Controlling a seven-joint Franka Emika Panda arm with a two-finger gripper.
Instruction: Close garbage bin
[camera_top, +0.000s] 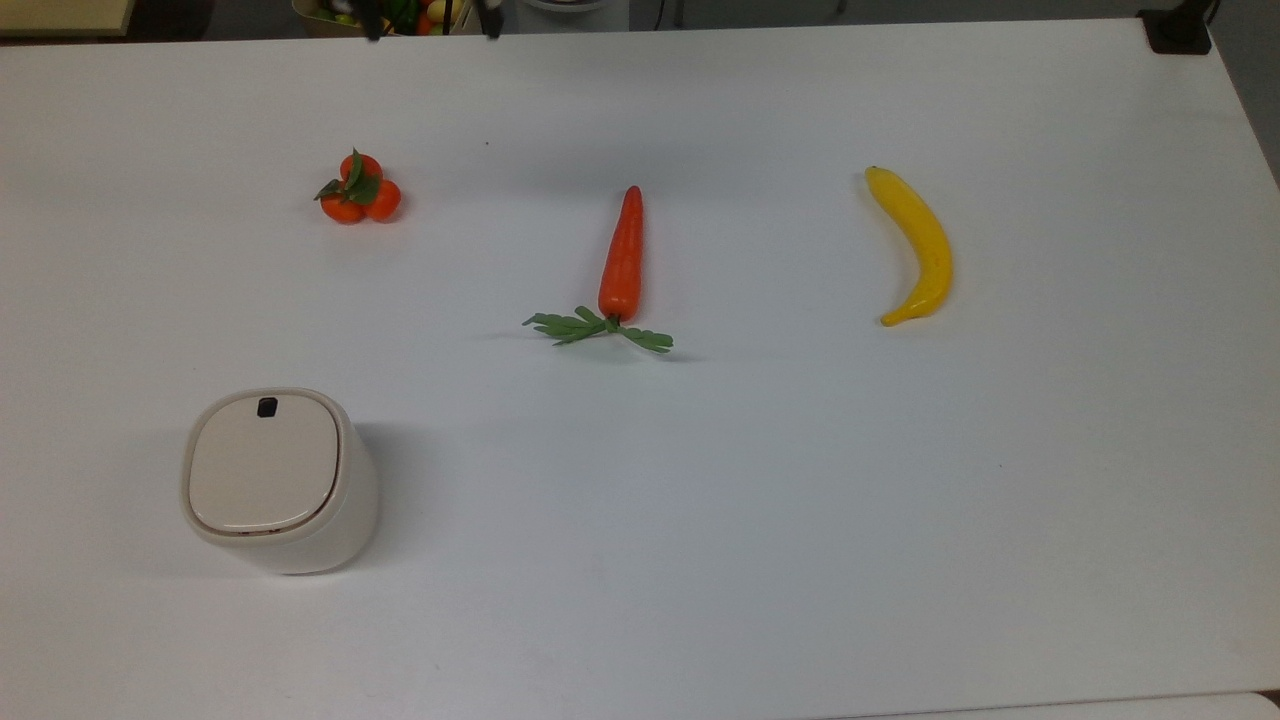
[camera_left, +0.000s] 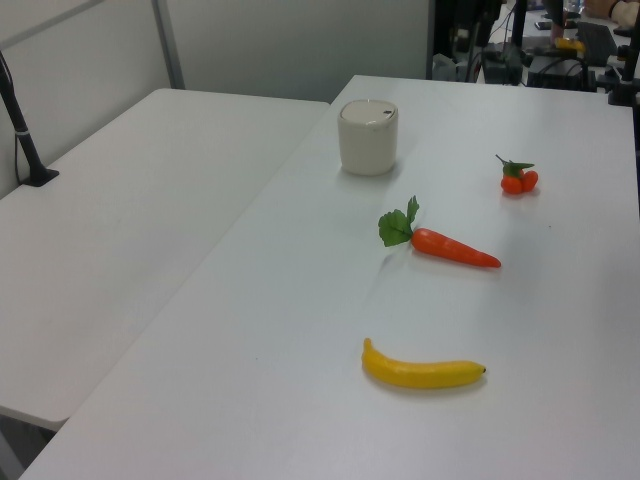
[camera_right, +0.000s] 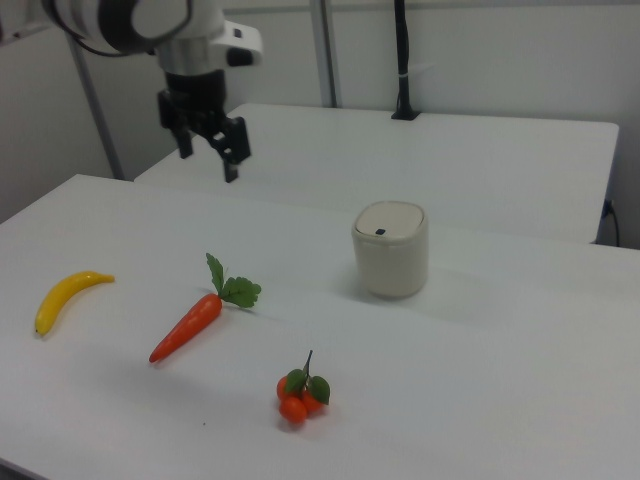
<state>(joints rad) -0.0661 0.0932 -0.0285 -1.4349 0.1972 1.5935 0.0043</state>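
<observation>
The gripper (camera_right: 208, 152) hangs high above the table (camera_top: 760, 500), its two fingers spread apart with nothing between them. In the right view the garbage bin (camera_right: 390, 249) sits at about four o'clock from it, well apart. Its lid (camera_top: 264, 462) lies flat and flush on the rim, so the closing looks done, I'd say; nothing remains but to keep clear. The carrot (camera_top: 622, 252), banana (camera_top: 918, 245) and tangerines (camera_top: 360, 190) lie untouched.

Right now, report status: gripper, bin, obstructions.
Gripper raised above the table's near side in the right view, fingers open, holding nothing. Garbage bin upright, lid flat and shut. Carrot, banana, tangerine cluster lie apart from it.
</observation>
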